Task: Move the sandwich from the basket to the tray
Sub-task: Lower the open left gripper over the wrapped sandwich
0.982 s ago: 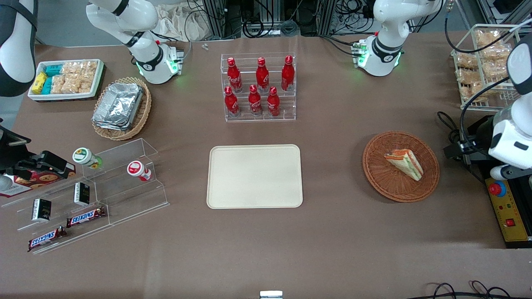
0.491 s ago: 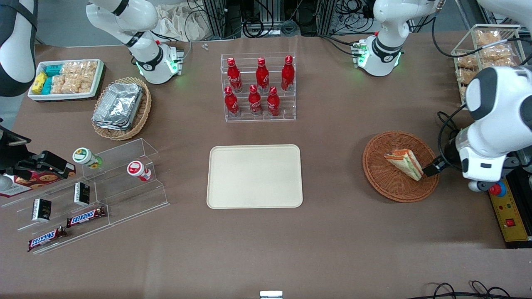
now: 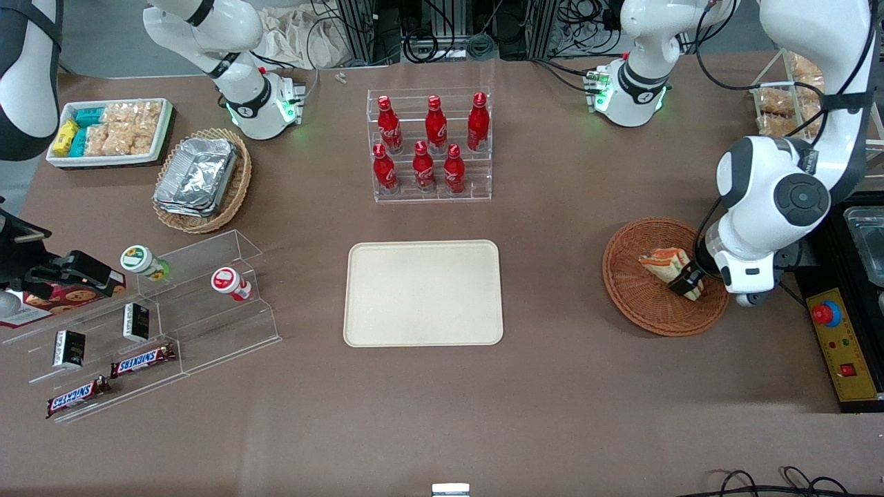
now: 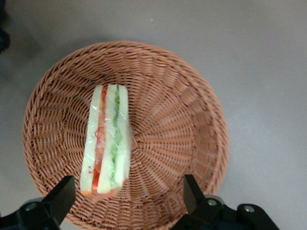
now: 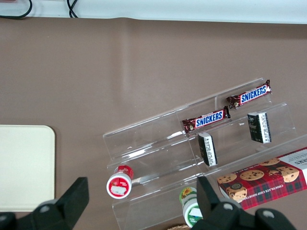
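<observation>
The sandwich (image 3: 658,264) is a pale wedge with orange and green layers, lying in the round reddish-brown basket (image 3: 639,307) toward the working arm's end of the table. My left gripper (image 3: 690,283) hangs open well above the basket, over the sandwich's wide end. In the left wrist view the sandwich (image 4: 106,139) lies wrapped in clear film on the weave of the basket (image 4: 182,120). The gripper (image 4: 127,194) is still high above the wide end, with neither black finger (image 4: 62,195) down beside it and nothing gripped. The cream tray (image 3: 423,292) lies flat mid-table, apart from the basket.
A clear rack of red bottles (image 3: 430,145) stands farther from the front camera than the tray. A control box with a red button (image 3: 839,345) sits beside the basket. A tan basket of foil containers (image 3: 202,178), a white snack bin (image 3: 109,131) and acrylic shelves (image 3: 138,324) lie toward the parked arm's end.
The left arm has swung in from the table's edge over the basket. Its gripper moved from beside the basket rim to above the sandwich. The sandwich has not moved.
</observation>
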Motion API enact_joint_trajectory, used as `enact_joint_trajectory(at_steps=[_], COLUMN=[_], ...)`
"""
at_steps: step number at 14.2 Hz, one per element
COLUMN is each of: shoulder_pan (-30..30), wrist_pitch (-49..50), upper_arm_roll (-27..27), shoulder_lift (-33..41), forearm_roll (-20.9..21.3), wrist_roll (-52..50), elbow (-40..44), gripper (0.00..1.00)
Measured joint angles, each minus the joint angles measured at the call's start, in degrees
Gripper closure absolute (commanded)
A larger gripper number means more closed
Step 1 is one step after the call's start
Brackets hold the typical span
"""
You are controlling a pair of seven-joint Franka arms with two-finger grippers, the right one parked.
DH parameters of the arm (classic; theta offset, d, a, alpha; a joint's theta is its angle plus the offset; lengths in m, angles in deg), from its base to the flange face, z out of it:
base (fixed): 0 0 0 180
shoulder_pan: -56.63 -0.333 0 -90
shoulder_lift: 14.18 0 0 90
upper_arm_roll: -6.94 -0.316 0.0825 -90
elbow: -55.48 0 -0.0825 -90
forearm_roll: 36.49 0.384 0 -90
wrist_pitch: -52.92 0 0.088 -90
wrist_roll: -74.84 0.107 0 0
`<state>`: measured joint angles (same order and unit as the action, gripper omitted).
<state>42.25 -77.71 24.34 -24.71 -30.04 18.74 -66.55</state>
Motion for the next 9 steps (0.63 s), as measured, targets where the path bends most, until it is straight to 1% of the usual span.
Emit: enact_joint_trajectory(at_steps=[4, 9], shoulder_pan=[-2.86, -3.00], wrist_pitch=[-4.07, -6.99], upper_arm_roll=[-0.28, -0.23], shoulder_lift=[-1.22, -3.99], forearm_roll=[-0.01, -0.06], wrist_roll=[-0.20, -2.63], elbow=[-2.21, -2.62], gripper=[0.00, 0.00])
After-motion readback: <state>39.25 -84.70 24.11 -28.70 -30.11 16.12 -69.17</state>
